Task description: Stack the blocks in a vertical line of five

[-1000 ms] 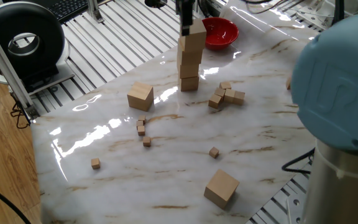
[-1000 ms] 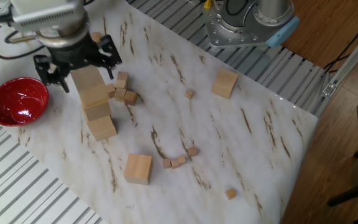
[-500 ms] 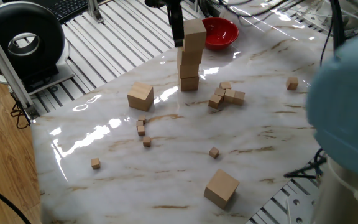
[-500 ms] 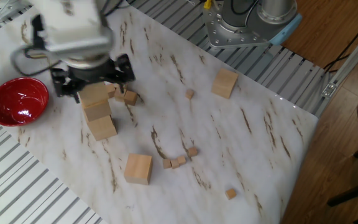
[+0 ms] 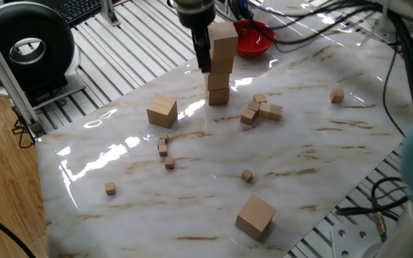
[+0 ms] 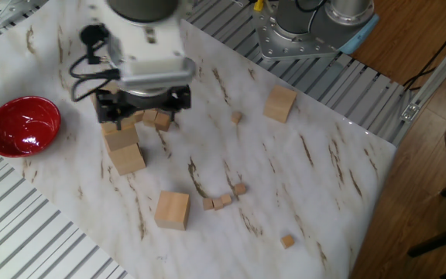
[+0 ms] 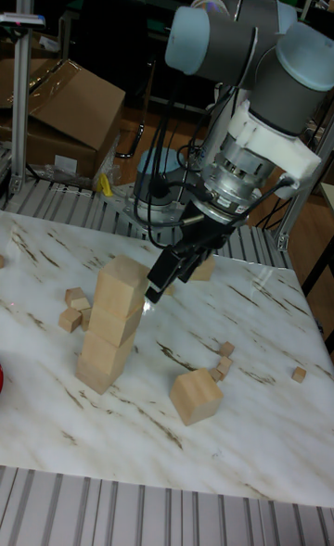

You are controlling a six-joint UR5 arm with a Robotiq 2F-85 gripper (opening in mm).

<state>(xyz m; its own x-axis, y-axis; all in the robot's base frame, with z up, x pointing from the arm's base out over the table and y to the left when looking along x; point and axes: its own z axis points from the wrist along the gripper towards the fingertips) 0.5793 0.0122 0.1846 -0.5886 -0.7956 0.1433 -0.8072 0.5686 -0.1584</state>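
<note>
Standing on the marble table (image 5: 314, 154) is a stack (image 7: 113, 323) of four blocks, slightly stepped, near the red bowl (image 5: 255, 36). The gripper (image 7: 179, 273) hangs just beside the stack's top block (image 7: 123, 287), at about that block's height; in the tall fixed view its fingers (image 7: 163, 276) are apart and hold nothing, with no gap visible between them and the block. From the other fixed view the gripper body covers most of the stack, leaving only the lower blocks (image 6: 126, 151) showing. Two more blocks lie loose on the table: one (image 5: 162, 111) in front of the stack, another (image 5: 255, 216) near the table's edge, well apart from the stack. A cluster of tiny cubes (image 5: 261, 110) sits just beside the stack's base; other tiny cubes (image 5: 165, 149) are scattered across the marble.
</note>
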